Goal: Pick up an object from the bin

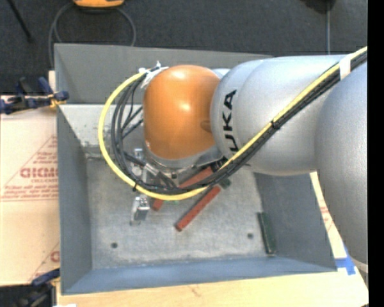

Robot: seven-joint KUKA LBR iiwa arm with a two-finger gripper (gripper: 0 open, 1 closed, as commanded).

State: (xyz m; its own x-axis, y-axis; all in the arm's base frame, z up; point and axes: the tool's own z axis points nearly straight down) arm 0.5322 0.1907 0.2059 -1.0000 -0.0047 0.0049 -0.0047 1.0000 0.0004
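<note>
- My gripper (pixel 139 211) hung low over the floor of the bin (pixel 72 197), left of centre, under my orange wrist cover (pixel 179 110) & yellow cable loop (pixel 105 139).
- Jaws: couldn't tell how wide they stood, as my own wrist hid most of them. Saw nothing between them, so no claim of a hold.
- Nearest thing: a short red-brown piece (pixel 157 203) just beside the gripper on its right, partly under the wrist.
- Beyond that: a longer red-brown stick (pixel 197 208), flat & slanted, approx mid-bin, near the gripper but apart from it.
- Further off: a thin dark strip (pixel 266 233) by the right wall, well apart.
- Step, as I judged it: the reach before the grab. Pick not yet made, nothing lifted.
- Next move, prob.: set the jaws either side of one red-brown piece, across its narrow width, close, then lift straight up.
- Risk, my guess: the stick lay slanted, so w/o a wrist turn the jaws might nudge it, not grip it.
</note>
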